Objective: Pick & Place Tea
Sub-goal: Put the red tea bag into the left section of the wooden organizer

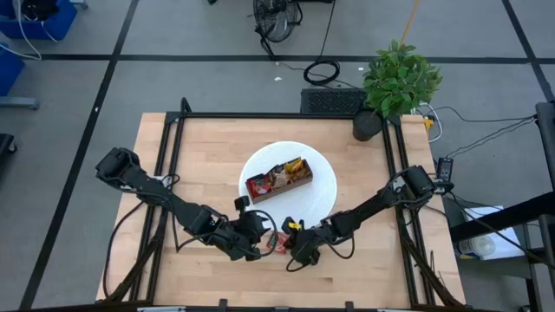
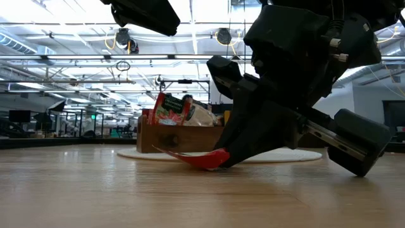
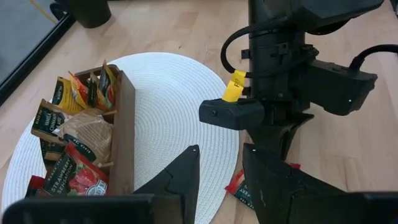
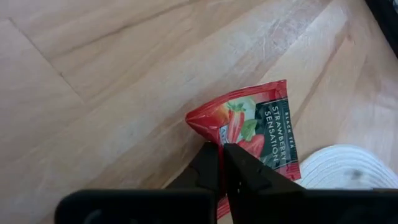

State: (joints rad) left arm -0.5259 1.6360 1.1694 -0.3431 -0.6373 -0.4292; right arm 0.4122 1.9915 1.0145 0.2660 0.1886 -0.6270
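A red tea sachet printed "Strawberry Sensation" lies on the wooden table just off the near edge of the white round mat. My right gripper is shut on it. In the low view the sachet bows, with one end curling up off the wood. The brown wooden tray sits on the mat and holds more sachets, red, yellow and tan. My left gripper is open, just left of the right gripper and above the table, touching nothing. My right gripper pinches the red sachet at its edge between the two shut fingers, slanting down from above and from the table's right. The sachet's underside rests on the table while its free end curves upward.
A potted plant stands at the table's far right corner. Black frame rails run along the table's left, right and far sides. The two grippers stand close together near the table's near edge. Bare wood lies to the near left and near right.
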